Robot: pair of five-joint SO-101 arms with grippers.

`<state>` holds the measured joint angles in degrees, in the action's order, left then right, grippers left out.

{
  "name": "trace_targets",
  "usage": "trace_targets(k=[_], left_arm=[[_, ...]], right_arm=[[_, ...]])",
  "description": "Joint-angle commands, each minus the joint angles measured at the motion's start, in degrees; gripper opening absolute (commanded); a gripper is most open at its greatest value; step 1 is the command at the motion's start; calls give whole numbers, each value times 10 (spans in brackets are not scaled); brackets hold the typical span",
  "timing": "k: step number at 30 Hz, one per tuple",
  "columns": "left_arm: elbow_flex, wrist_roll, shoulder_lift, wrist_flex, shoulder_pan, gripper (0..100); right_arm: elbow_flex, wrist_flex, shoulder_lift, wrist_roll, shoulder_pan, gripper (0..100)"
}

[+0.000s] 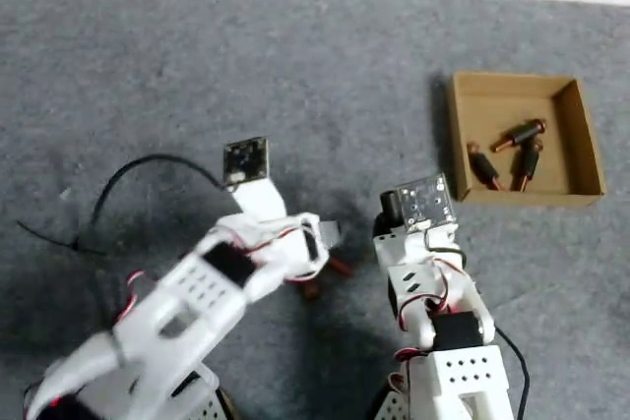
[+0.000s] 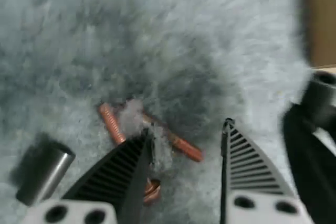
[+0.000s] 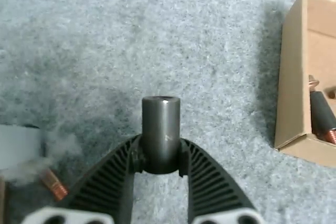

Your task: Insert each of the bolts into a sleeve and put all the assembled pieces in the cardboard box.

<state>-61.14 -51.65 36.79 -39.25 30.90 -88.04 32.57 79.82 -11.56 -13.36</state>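
Holding one sleeve [image 3: 161, 129], right hand [image 3: 160, 153] sits near box [image 1: 522, 198] of three assembled pieces [image 1: 519, 135].

The left arm [image 1: 197, 297] stretches low and slantwise toward the middle. Its left gripper [image 2: 189, 129] points downward with the jaws parted. The right arm [image 1: 433, 292] stands just beside it, folded more upright, and the right gripper [image 3: 160, 153] is clamped on a sleeve [image 3: 161, 124].

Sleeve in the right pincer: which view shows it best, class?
Right wrist view: the sleeve shows centred, clamped in the right pincer. The left wrist view catches part at its edge; in the high view it shows just left of the arm's wrist camera.
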Motion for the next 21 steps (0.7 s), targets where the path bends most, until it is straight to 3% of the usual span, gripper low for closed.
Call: trace_targets(k=[1, 21], left_arm=[[66, -47, -104, 13, 12, 204], [157, -59, -342, 14, 7, 200]], right_arm=[[1, -16, 9, -2, 7, 4], [0, -16, 8, -2, 7, 4]])
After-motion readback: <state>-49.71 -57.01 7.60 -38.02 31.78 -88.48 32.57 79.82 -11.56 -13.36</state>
